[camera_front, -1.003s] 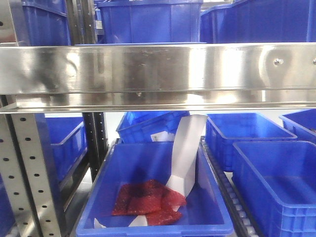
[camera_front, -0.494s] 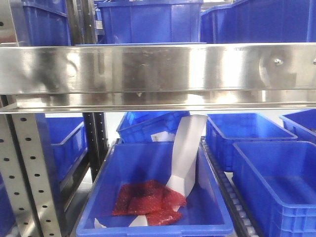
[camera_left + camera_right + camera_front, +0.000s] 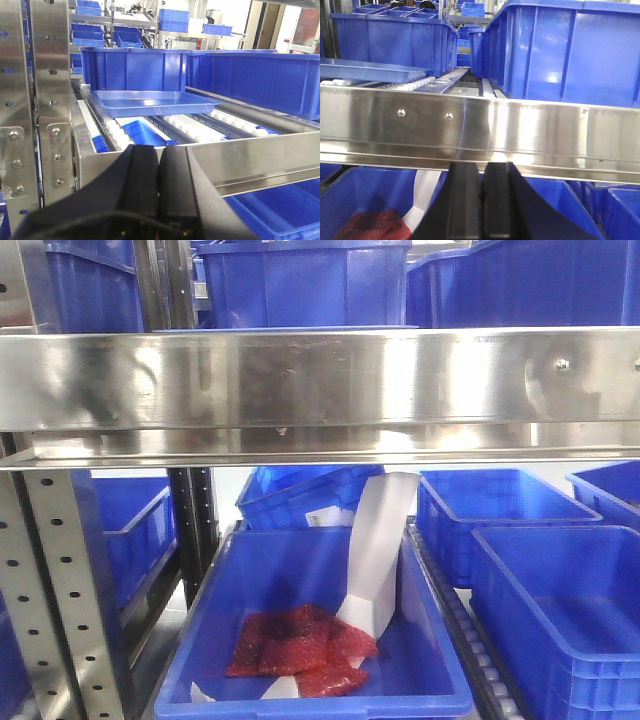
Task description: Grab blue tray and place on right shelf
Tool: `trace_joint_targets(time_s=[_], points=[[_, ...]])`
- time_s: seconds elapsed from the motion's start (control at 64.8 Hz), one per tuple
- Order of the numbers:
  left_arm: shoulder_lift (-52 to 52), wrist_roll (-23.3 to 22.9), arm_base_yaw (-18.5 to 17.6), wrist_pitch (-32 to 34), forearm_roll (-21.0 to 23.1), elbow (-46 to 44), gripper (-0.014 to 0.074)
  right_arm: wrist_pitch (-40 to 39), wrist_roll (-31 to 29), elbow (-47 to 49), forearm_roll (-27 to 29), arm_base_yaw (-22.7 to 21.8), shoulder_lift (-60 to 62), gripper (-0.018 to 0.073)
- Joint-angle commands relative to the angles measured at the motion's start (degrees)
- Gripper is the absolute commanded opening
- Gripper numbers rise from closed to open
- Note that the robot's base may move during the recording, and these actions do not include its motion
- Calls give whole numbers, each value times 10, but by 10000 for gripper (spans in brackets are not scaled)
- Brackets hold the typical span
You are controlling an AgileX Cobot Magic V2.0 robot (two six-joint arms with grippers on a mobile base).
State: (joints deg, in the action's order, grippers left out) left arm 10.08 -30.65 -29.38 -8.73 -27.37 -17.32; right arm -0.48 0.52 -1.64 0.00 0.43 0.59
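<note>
On the roller shelf (image 3: 240,150), blue tray (image 3: 155,102) lies flat, far side, against a deep bin (image 3: 132,67). Nothing has shifted over the last second. Left gripper (image 3: 159,190) and right gripper (image 3: 482,205): fingers pressed together, empty; grasp not begun.

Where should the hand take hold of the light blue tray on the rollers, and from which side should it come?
A reasonable choice is the near long rim of the blue tray, approached from the front over the steel shelf edge. The tray is shallow with a rolled lip facing the left hand, while a deep blue bin stands close behind it, blocking the back. Both hands appear shut now.
</note>
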Motion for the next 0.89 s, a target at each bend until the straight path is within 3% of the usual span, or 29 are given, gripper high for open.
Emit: trace_joint_targets(time_s=[0.0, 0.123, 0.262, 0.339, 0.401, 0.447, 0.509, 0.555, 0.756, 0.879], points=[[8, -3, -4, 45, -6, -15, -31, -48, 0, 13, 0, -3, 12, 53], [8, -3, -4, 45, -6, -15, -31, -48, 0, 13, 0, -3, 12, 53], [8, -1, -4, 36, -49, -15, -31, -48, 0, 13, 0, -3, 12, 53], [8, 11, -3, 18, -45, -13, -31, -48, 0, 13, 0, -3, 12, 53], [2, 79, 1, -38, 25, -13, -31, -48, 0, 13, 0, -3, 12, 53], [-9, 158, 12, -69, 86, -11, -31, -48, 0, 13, 0, -3, 12, 53], [-31, 247, 34, -74, 145, -4, -31, -48, 0, 13, 0, -3, 12, 53], [-49, 286, 53, -55, 173, 7, -31, -48, 0, 13, 0, -3, 12, 53], [-115, 400, 163, 43, 352, 107, -31, -48, 0, 13, 0, -3, 12, 53], [-114, 423, 203, 131, 378, 162, -31, -48, 0, 13, 0, -3, 12, 53]])
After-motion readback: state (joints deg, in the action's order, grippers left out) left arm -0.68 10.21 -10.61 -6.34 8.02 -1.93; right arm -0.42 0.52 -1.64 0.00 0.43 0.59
